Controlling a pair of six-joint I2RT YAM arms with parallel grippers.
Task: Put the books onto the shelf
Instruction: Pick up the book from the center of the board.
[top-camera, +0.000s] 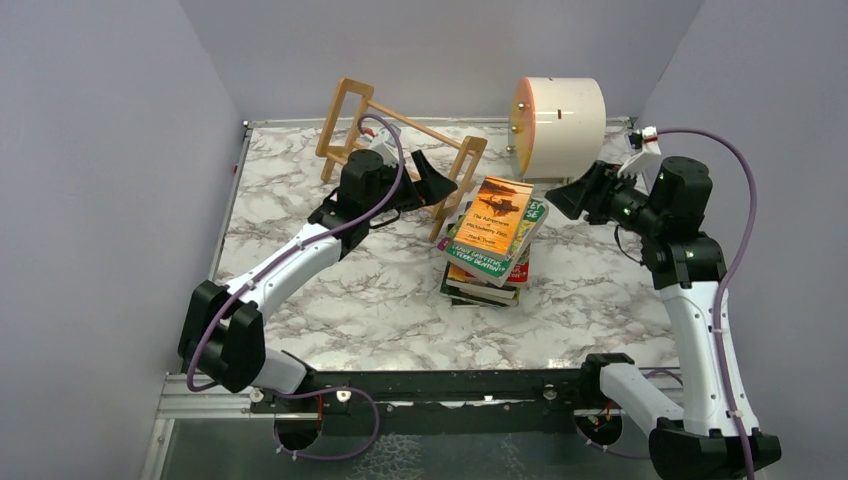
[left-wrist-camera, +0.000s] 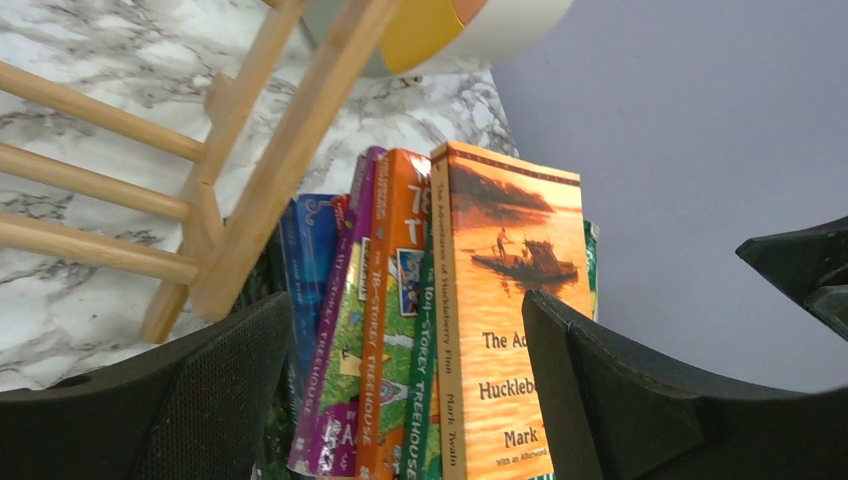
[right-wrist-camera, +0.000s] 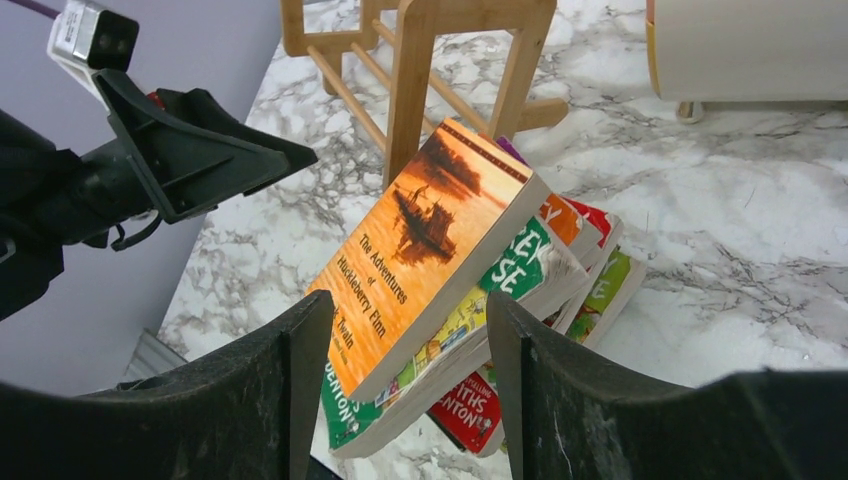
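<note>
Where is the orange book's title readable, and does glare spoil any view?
Left wrist view: orange book sharp, title partly behind a claw finger. Right wrist view: whole title readable. Top view: title too small; light even, no glare on the table.

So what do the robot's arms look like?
The left arm and right arm have white tubes with chunky black joints, and a purple cable loops along each. The left gripper and right gripper are black, each with two wedge-shaped fingers.

Lower books (top-camera: 478, 292) mostly beneath the orange top book (top-camera: 498, 213); cream drum (right-wrist-camera: 745, 50) partly beyond the right wrist view's edge.
</note>
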